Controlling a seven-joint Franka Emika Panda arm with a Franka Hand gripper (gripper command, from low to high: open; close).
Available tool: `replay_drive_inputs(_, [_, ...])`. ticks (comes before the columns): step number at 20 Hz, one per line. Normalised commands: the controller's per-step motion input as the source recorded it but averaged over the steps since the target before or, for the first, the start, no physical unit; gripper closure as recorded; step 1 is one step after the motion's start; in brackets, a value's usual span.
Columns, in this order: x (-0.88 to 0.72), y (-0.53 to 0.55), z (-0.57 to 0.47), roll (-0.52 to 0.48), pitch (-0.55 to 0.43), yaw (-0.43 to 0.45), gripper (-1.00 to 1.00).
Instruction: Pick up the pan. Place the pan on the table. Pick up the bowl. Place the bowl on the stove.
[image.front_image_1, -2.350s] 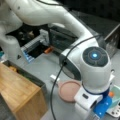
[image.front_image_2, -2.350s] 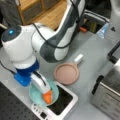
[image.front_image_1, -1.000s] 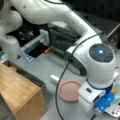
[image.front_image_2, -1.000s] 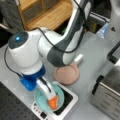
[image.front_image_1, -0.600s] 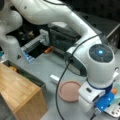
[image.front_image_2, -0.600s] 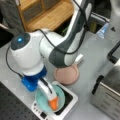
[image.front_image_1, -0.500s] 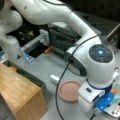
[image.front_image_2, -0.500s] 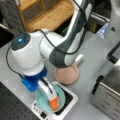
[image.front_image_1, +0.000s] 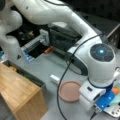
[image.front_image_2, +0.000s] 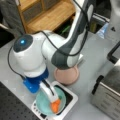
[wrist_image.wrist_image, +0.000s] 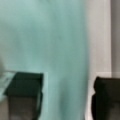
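Note:
The pinkish-brown pan lies flat on the grey table, its white stub handle toward a front view's left. The teal bowl with orange food sits on the white stove, whose black top shows beside it. My gripper reaches down at the bowl's rim. In the wrist view its dark fingers stand apart, one over the bowl's inside and one outside the rim. My wrist hides most of the bowl in a front view.
A light wooden block stands left of the pan. A steel toaster oven is to the right of the stove. A black cable hangs beside the pan. A wooden shelf unit is at the back.
Since 2.4 s ago my hand has come down a little with the bowl onto the stove. Over the last second my hand has moved a little down and sideways.

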Motion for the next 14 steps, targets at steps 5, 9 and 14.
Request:
replay_drive_inputs(5, [-0.33, 0.07, -0.07, -0.297, -0.150, -0.027, -1.00])
replay_drive_inputs(9, [-0.38, 0.04, -0.06, -0.288, -0.157, -0.025, -1.00])
replay_drive_inputs(14, [-0.43, -0.01, 0.01, -0.289, -0.146, -0.032, -1.00])
